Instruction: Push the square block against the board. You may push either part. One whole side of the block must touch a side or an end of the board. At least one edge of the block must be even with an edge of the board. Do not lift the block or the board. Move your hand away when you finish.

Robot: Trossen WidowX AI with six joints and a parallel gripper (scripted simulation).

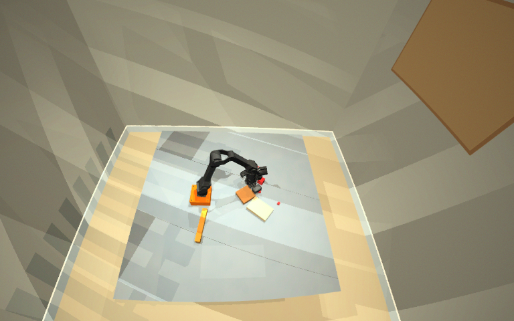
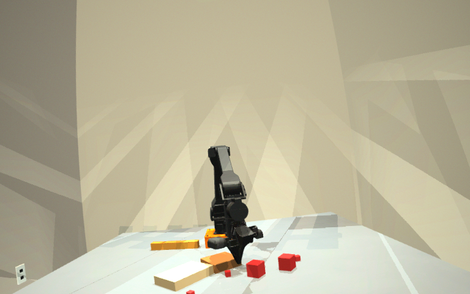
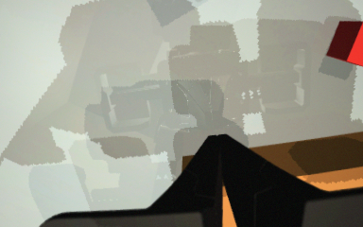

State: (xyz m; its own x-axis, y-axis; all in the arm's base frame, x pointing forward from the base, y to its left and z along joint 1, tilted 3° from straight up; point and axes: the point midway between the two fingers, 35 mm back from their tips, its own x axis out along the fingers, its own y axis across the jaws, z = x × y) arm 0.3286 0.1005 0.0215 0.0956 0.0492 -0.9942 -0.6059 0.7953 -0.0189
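One closed end effector (image 2: 238, 260) at square block (image 2: 220, 260).

On the table (image 1: 352, 234), the square block (image 1: 245, 194) lies just beside the pale slab (image 1: 260, 208), the closed gripper (image 2: 238, 260) at the block's far edge, the long board (image 1: 201, 225) well apart.

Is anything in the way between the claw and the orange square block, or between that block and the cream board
Nothing visible. The shut claw is down at the far edge of the orange square block, with no object between them. The block already sits against the end of the cream board. The red cubes lie off to the side.
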